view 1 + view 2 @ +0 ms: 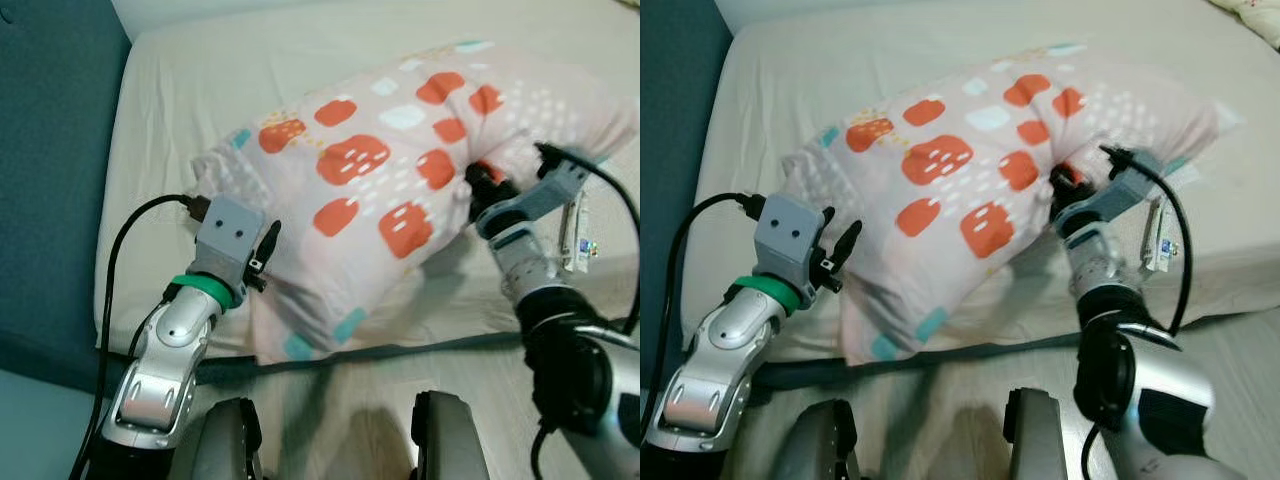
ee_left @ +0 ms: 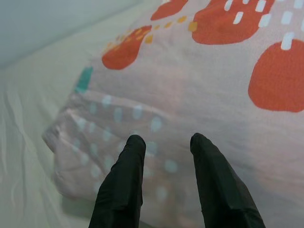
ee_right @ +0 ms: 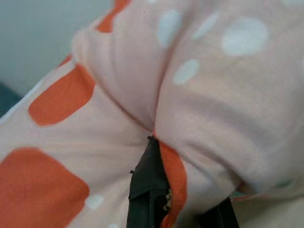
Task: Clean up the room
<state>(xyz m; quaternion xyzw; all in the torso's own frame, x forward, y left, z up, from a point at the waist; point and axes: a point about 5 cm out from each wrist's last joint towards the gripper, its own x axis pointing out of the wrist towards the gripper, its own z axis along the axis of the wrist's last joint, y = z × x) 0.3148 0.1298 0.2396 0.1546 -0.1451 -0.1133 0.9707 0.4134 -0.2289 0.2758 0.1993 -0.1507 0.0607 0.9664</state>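
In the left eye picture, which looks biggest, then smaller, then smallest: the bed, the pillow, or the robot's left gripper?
1. Bed: it spreads past the picture's edges.
2. Pillow: it lies on the bed and covers much of the middle.
3. Left gripper: smallest by far, though it is nearer the camera; its fingers are just short of the pillow.

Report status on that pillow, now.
Right gripper pinched on a fold of the pillow. Left gripper open, fingers clear of the pillow, near its left end. Pillow lies on the bed at its edge. Nothing in the way.
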